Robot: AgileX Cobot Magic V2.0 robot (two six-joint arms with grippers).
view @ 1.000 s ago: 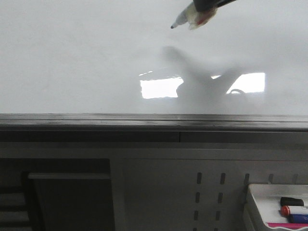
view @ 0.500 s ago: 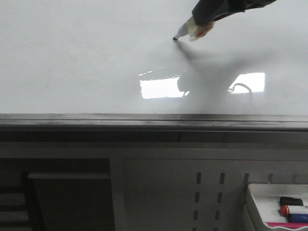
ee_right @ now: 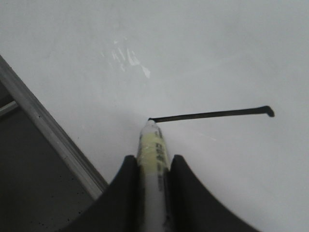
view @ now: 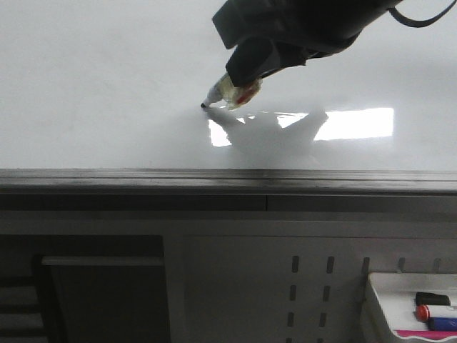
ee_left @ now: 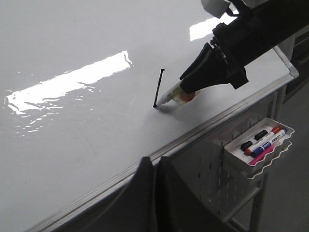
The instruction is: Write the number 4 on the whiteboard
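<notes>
The whiteboard (view: 107, 86) fills the upper front view, glossy white with a grey metal edge (view: 214, 179). My right gripper (view: 246, 75) is shut on a marker pen (view: 232, 91), whose black tip touches the board. Of the number 4, only one thin black straight stroke (ee_left: 158, 89) shows, and it ends at the pen tip. The right wrist view shows the same stroke (ee_right: 212, 115) running from the tip of the pen (ee_right: 153, 145) held in the gripper (ee_right: 152, 162). My left gripper (ee_left: 155, 162) is shut and empty, over the board's near edge.
A white tray (view: 385, 286) with several spare markers (view: 435, 312) hangs on the grey perforated panel (view: 307, 286) below the board at the right. The tray also shows in the left wrist view (ee_left: 241, 159). A dark opening lies at the lower left.
My right gripper has come down and left toward the board's near edge with the marker. The tip met the board and drew a straight black stroke.
</notes>
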